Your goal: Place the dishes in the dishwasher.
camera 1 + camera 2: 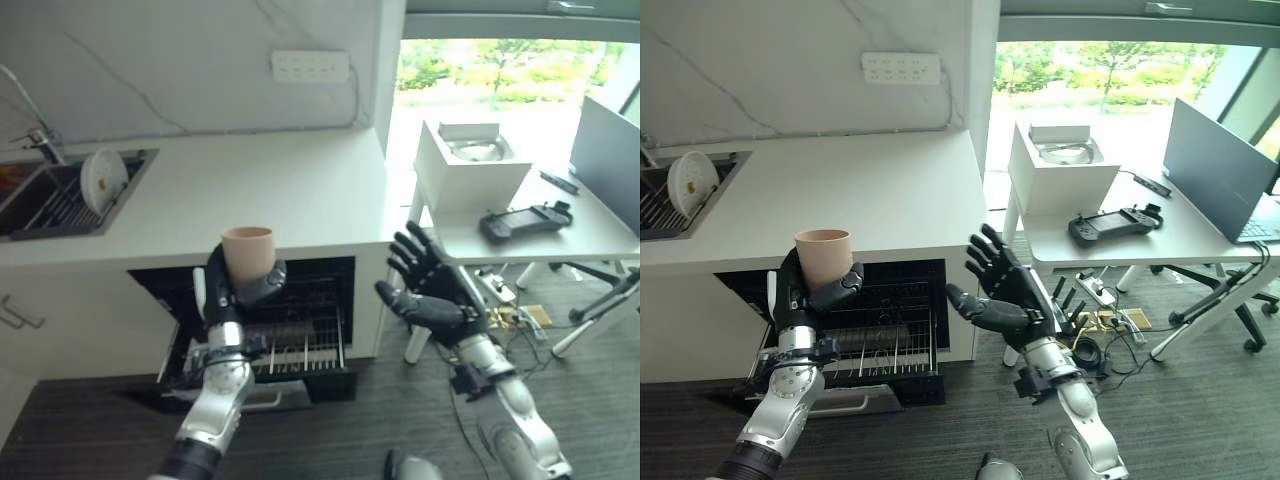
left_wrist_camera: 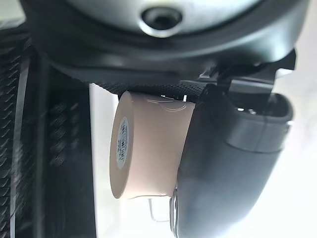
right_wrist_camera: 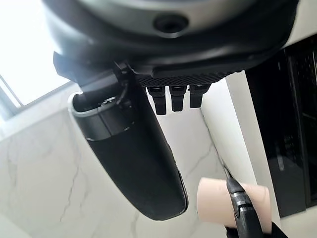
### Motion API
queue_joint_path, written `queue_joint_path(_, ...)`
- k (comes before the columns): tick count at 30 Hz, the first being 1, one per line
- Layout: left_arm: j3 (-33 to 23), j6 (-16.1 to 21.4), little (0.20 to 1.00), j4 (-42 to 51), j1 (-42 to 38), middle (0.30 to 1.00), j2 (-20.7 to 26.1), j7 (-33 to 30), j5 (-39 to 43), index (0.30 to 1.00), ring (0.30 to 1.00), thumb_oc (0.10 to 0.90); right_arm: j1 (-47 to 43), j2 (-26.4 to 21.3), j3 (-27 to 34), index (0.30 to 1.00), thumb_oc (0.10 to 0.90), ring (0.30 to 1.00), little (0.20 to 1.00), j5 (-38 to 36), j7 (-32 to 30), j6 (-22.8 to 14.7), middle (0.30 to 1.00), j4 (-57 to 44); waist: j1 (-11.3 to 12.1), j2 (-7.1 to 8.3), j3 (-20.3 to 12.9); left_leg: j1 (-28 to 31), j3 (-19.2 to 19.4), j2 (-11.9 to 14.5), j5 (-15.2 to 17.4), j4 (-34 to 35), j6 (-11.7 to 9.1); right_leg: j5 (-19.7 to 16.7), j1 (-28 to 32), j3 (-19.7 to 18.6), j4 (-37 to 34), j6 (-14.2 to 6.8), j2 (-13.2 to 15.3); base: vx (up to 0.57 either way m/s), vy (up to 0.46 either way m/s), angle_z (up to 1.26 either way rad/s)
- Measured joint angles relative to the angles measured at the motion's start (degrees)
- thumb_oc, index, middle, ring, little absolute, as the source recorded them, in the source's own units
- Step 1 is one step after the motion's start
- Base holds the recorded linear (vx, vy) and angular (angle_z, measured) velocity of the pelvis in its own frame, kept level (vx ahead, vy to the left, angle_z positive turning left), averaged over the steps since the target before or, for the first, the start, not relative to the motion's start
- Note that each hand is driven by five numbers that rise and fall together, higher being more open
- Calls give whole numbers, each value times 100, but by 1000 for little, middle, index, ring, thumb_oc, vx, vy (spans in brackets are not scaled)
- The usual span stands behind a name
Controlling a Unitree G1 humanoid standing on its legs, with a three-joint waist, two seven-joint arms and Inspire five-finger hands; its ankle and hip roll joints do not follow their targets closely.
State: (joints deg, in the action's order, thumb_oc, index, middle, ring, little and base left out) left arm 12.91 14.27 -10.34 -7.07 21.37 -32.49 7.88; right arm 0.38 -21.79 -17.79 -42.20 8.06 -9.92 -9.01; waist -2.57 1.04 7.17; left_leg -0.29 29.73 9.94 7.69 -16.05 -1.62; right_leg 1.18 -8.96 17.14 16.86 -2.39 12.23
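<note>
left hand [image 1: 240, 290]: fingers and thumb curled round the cup [image 1: 248, 254], held upright, mouth up, at counter-edge height
right hand [image 1: 425, 290]: fingers straight and spread, holding nothing, just right of the cabinet
key relation: cup sits in the left hand directly above the pulled-out rack [image 1: 295, 350] — rack lies below and slightly far of it; cup's long axis is vertical, so it likely needs tipping mouth-down before it goes in; left hand is the nearer and already loaded, right hand is well apart to the right
dishwasher [image 1: 300, 280]: open under the counter, dark cavity, wire rack drawn toward the robot
counter [image 1: 270, 190]: white, bare in the middle, marbled wall behind with a socket strip [image 1: 310, 66]
sink [image 1: 60, 195]: far left, dish rack in it with a white plate [image 1: 103, 178] on edge — a dish not yet loaded
room: desk [image 1: 540, 235] on the right with a white box [image 1: 470, 165] and a dark handheld device [image 1: 525, 220]; window beyond; dark wood floor [image 1: 90, 430]
</note>
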Motion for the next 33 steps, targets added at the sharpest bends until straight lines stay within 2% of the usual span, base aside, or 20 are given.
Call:
queue_joint_path(2, 224, 6, 300, -13, -93, 300, 59, -209, -588, 300, 300, 400, -272, 0, -330, 900, 800, 900, 900, -7, -61, 80, 900, 1, 151, 3, -3, -71, -132, -14, -16, -22, 15, 5, 27, 83, -10, -4, 17, 16, -39, 31)
queue_joint_path(3, 449, 5, 300, -13, -130, 300, 157, -475, -1333, 300, 300, 400, -573, 70, -607, 900, 800, 900, 900, -18, -153, 240, 900, 14, 300, 1, -5, -77, -193, -9, -17, -50, 17, 10, 79, 131, -8, -2, 25, 19, -27, 21)
queue_joint_path(4, 549, 10, 300, 9, -137, 300, 250, -580, -1675, 300, 300, 400, -702, 124, -702, 900, 800, 900, 900, -80, -203, 308, 900, 40, 331, 2, -6, -82, -227, -8, -16, -60, 17, 20, 103, 167, -7, -7, 31, 34, -20, 34)
queue_joint_path(5, 674, 40, 300, 25, -184, 300, 333, -712, -2148, 300, 300, 400, -800, 307, -812, 900, 800, 900, 900, -296, -332, 427, 900, 51, 428, 2, -7, -87, -320, -27, -14, -73, 20, 42, 166, 262, -3, -14, 63, 38, -10, 30)
queue_joint_path(6, 699, 54, 300, 23, -211, 300, 332, -793, -2259, 300, 300, 400, -823, 438, -899, 900, 800, 900, 900, -367, -429, 452, 900, 54, 471, -1, -11, -121, -364, -37, -6, -79, 29, 56, 173, 299, 14, -18, 89, 29, -11, 33)
queue_joint_path(9, 794, 30, 300, -21, -312, 300, 340, -986, -2426, 300, 300, 400, -881, 595, -1071, 900, 800, 900, 900, -747, -717, 479, 900, 166, 461, -6, -16, -232, -496, -77, -10, -114, 55, 63, 158, 389, 50, -25, 145, 22, -11, 24)
queue_joint_path(14, 1077, -21, 300, -190, -406, 300, 335, -1078, -2505, 300, 300, 400, -1230, 592, -1119, 900, 800, 900, 900, -1089, -1250, 666, 900, 323, 610, -53, -75, -413, -738, -113, -11, -189, 71, 113, 178, 541, 167, -36, 209, 34, -4, 24)
queue_joint_path(24, 1283, -14, 300, -264, -515, 300, 325, -1200, -2505, 300, 300, 400, -1690, 821, -1150, 900, 800, 900, 900, -1086, -1706, 721, 900, 542, 788, -105, -109, -508, -1029, -157, -28, -273, 65, 263, 242, 623, 321, -44, 279, 11, 20, 15)
queue_joint_path(33, 1318, -13, 300, -263, -519, 300, 301, -1201, -2501, 300, 300, 400, -1720, 868, -1141, 900, 800, 900, 900, -1080, -2210, 596, 900, 531, 747, -145, -122, -552, -1120, -184, -79, -274, 98, 293, 216, 632, 351, -49, 297, -6, 11, 5)
